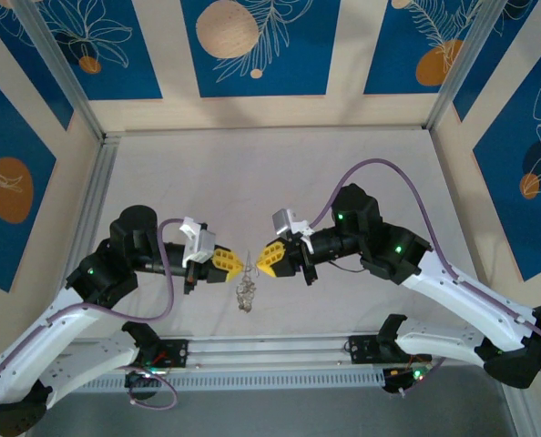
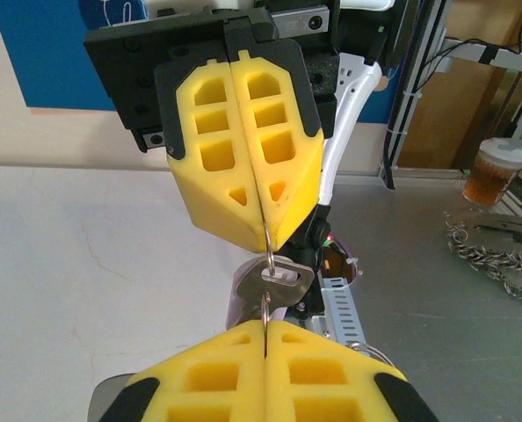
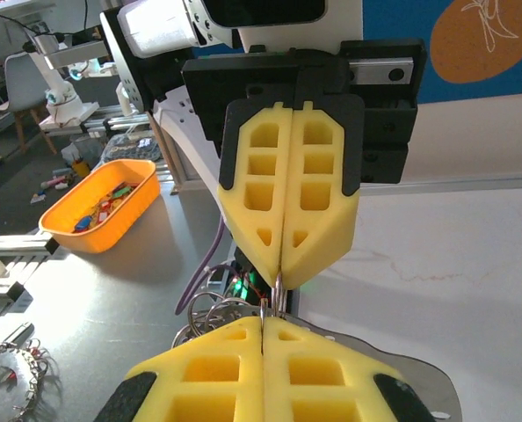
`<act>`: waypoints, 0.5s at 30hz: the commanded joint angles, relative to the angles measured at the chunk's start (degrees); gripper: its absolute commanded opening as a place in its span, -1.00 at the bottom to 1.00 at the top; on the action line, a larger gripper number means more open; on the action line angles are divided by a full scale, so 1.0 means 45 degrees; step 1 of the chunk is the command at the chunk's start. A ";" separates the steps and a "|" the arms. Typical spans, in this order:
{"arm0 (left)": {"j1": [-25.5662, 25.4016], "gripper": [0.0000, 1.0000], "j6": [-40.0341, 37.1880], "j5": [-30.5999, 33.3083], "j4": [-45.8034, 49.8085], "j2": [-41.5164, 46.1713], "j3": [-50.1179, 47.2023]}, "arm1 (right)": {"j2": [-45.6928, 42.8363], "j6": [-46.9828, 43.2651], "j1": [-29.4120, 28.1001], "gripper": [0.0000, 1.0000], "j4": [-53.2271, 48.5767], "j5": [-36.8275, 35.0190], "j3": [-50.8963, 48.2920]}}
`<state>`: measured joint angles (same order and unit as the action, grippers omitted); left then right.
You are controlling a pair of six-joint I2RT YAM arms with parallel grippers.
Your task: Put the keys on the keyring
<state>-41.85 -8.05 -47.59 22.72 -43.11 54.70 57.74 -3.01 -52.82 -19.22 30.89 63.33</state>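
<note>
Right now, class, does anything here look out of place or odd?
Nothing is spilled or damaged. One oddity: the keyring is pinched tip to tip between the shut left tool and right tool, a silvery key dangling from it in mid-air.

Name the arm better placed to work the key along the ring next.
Right, likely. Left pincer and right pincer meet tip to tip, both shut on the thin ring; the silvery key hangs about midway between them.
</note>
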 commanded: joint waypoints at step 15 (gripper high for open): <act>0.0093 -1.00 -0.0017 -0.0422 -0.0637 0.0356 0.0092 | 0.0334 0.0143 -0.0092 -1.00 0.0384 0.0358 0.0261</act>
<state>-41.85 -8.03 -47.83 22.26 -42.44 54.70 59.42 -2.94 -52.84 -18.39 31.48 63.33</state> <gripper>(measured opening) 0.046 0.049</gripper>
